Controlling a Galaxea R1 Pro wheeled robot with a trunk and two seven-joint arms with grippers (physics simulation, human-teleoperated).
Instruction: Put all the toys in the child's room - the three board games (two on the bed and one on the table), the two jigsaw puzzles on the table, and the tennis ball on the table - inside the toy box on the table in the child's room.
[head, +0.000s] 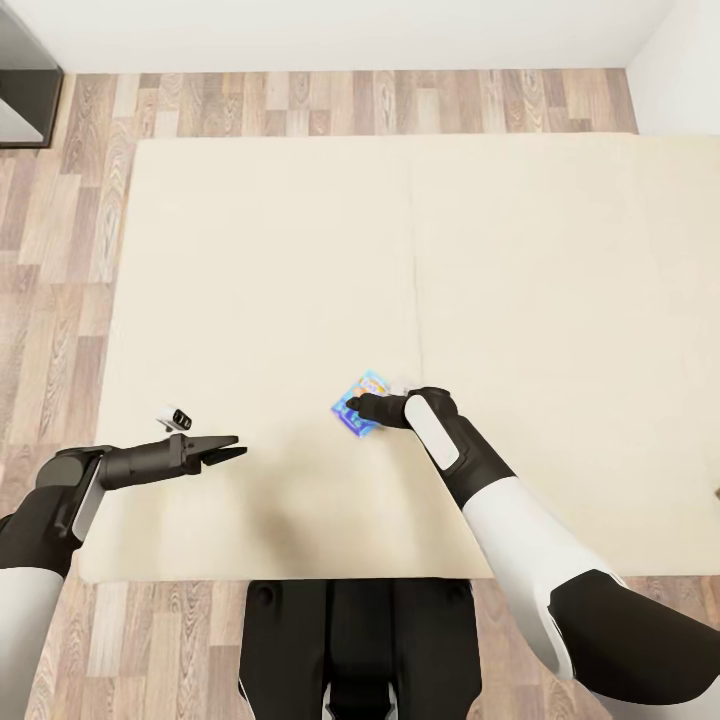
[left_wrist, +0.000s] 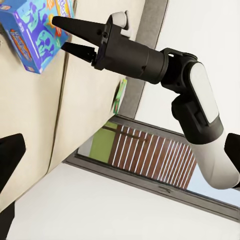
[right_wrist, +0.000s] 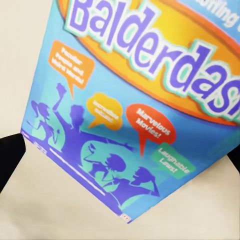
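So the robot's parked at the edge of the bed (head: 300, 250), that big cream mattress with the seam running down it, wood floor (head: 60, 300) all around. The small blue board game (head: 358, 405) (lid says Balderdash, you can read it plain as day in the right wrist view (right_wrist: 135, 115)) is lying flat on the mattress near the seam, on the robot's side. The right pincer (head: 352, 406) is right over it, and from the left wrist view (left_wrist: 70, 35) its two fingers are spread a bit with nothing between them, tips just next to the box. Can't tell if they're actually touching it. The left pincer (head: 232, 448) hangs over bare mattress well off to the left, fingers a little apart, holding nothing
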